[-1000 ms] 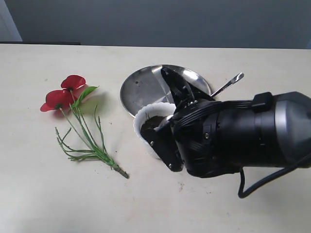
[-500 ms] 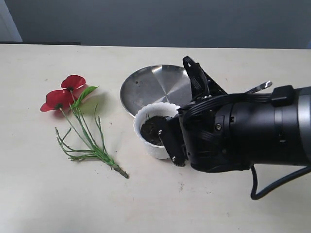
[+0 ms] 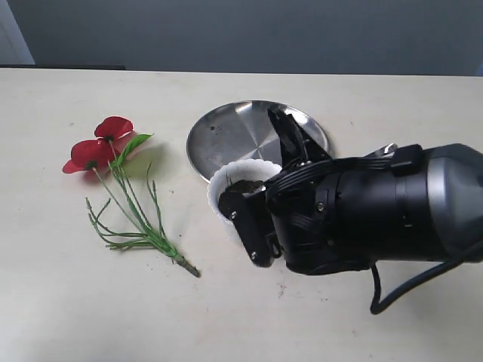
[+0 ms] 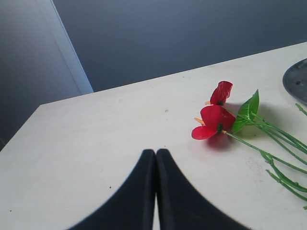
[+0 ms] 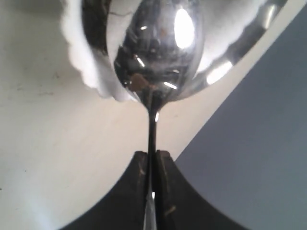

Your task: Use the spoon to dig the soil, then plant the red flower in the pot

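The white pot (image 3: 221,190) stands in front of the steel plate, with a little dark soil (image 3: 243,183) showing inside it. My right gripper (image 5: 152,157) is shut on the spoon's thin handle. The spoon's bowl (image 5: 160,48) hangs by the pot's scalloped rim (image 5: 80,52) with a crumb of soil on it. In the exterior view only the handle's end (image 3: 386,148) shows behind the black arm, which hides the pot's right side. The red flower (image 3: 98,147) lies flat at the left, apart from both grippers. My left gripper (image 4: 156,153) is shut and empty, well away from the blooms (image 4: 216,117).
A round steel plate (image 3: 234,132) lies just behind the pot, touching or nearly touching it. The flower's green stems (image 3: 139,219) spread toward the table's front. The bulky right arm (image 3: 362,219) fills the right half of the table.
The right gripper drew back to the right with the spoon, then came back left and lower over the pot. The spoon's handle end dropped. Flower and pot stayed put.
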Motion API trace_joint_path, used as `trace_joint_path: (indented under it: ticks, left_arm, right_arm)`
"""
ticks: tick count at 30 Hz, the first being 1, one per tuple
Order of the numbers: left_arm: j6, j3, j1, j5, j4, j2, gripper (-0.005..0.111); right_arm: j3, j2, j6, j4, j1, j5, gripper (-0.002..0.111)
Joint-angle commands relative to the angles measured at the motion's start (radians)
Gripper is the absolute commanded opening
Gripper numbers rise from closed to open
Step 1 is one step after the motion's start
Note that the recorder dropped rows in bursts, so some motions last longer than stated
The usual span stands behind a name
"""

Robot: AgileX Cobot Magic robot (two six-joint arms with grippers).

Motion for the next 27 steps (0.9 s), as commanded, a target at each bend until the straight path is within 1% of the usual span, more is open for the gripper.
trace_joint_path:
  ticks: [1, 4, 7, 9, 14, 16, 20, 22, 27]
  left_arm:
    - [-0.003, 0.0, 0.001, -0.011, -0.005, -0.004, 0.0]
    - [-0.003, 0.0, 0.001, -0.011, -0.005, -0.004, 0.0]
    - [-0.003, 0.0, 0.001, -0.011, -0.005, -0.004, 0.0]
    - [-0.003, 0.0, 0.001, -0.011, -0.005, -0.004, 0.0]
    - [-0.003, 0.0, 0.001, -0.011, -0.005, -0.004, 0.0]
    - [-0.003, 0.0, 0.001, -0.011, -0.005, -0.004, 0.0]
    - [-0.003, 0.0, 0.001, -0.011, -0.005, -0.004, 0.0]
    - [-0.003, 0.0, 0.001, -0.011, -0.005, -0.004, 0.0]
    - [-0.003, 0.0, 0.001, -0.011, -0.005, -0.004, 0.0]
  right_arm:
    - [0.001, -0.048, 0.146, -0.065, -0.002, 0.071, -0.001]
    - [0.001, -0.091, 0.121, 0.014, -0.002, 0.045, -0.001]
    - [0.001, -0.109, -0.04, 0.171, -0.002, 0.017, -0.001]
    - [0.001, -0.102, -0.105, 0.232, -0.002, -0.017, -0.001]
    - [0.001, -0.032, -0.096, 0.162, -0.005, -0.07, -0.001]
    - [0.001, 0.0, -0.051, 0.108, -0.005, -0.051, -0.001]
    - [0.001, 0.01, 0.177, -0.011, -0.005, 0.008, -0.001]
    - [0.001, -0.015, 0.249, -0.041, -0.005, 0.01, -0.001]
    - [0.001, -0.114, 0.411, -0.125, -0.011, -0.102, -0.001]
